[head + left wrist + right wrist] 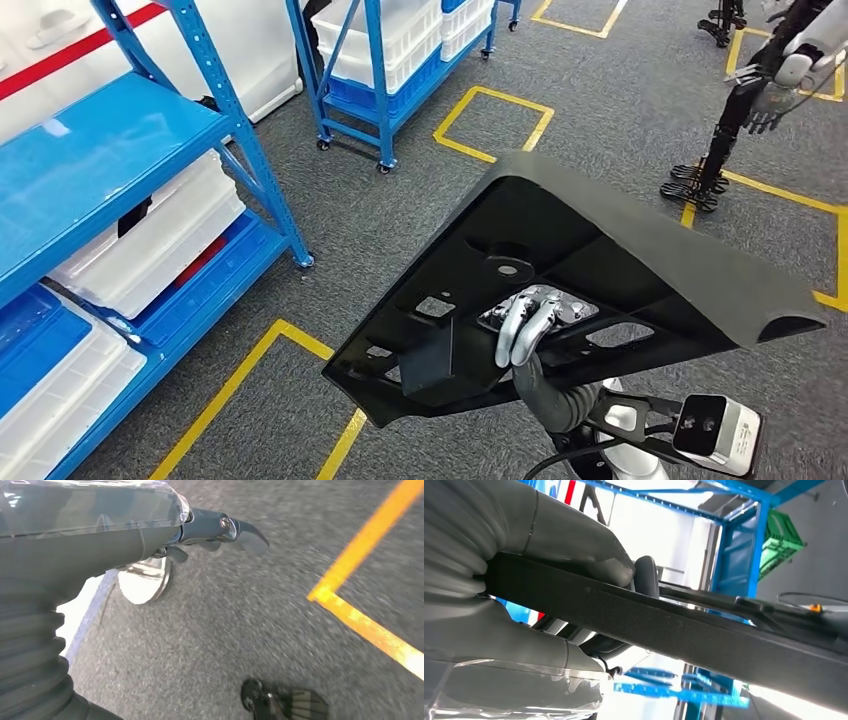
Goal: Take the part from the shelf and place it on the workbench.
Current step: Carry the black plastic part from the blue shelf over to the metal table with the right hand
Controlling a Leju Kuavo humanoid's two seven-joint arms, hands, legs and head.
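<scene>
The part (600, 250) is a large flat black moulded panel with ribs and cut-outs on its underside. It is raised above the grey floor in the middle of the head view, tilted, with its underside towards me. My right hand (525, 335) grips it from below, fingers hooked through a cut-out at the metal plate in the middle of the underside. In the right wrist view the panel's textured edge (684, 630) runs between the thumb and fingers of my right hand (574, 545). My left hand (210, 530) hangs over the carpet with its fingers apart and holds nothing.
A blue shelf rack (120, 150) with white bins (150, 240) stands at the left. A second blue rack on wheels (390, 60) stands behind it. Yellow tape boxes (495, 125) mark the grey floor. Another robot (760, 90) stands far right.
</scene>
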